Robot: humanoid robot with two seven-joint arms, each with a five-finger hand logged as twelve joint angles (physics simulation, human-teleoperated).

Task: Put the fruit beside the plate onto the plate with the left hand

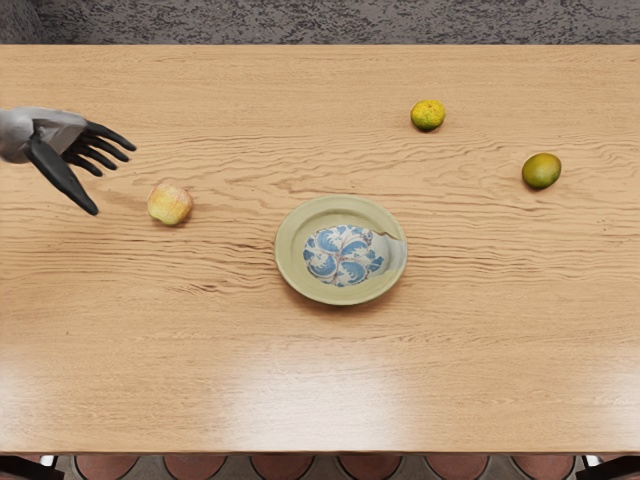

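The plate [290, 250] sits mid-surface [320, 390]; the apple [170, 202] lies apart on its left. The left hand [70, 148], fingers spread wide and empty, hovers beside the apple. Firm, smooth, probably light: cup its widest girth.

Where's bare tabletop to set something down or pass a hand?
Free: wooden table's near strip below the green-rimmed plate; gap between plate and yellow-red apple; far middle beside the yellow citrus. Busier: far right, citrus and green-orange fruit; open left hand beside apple.
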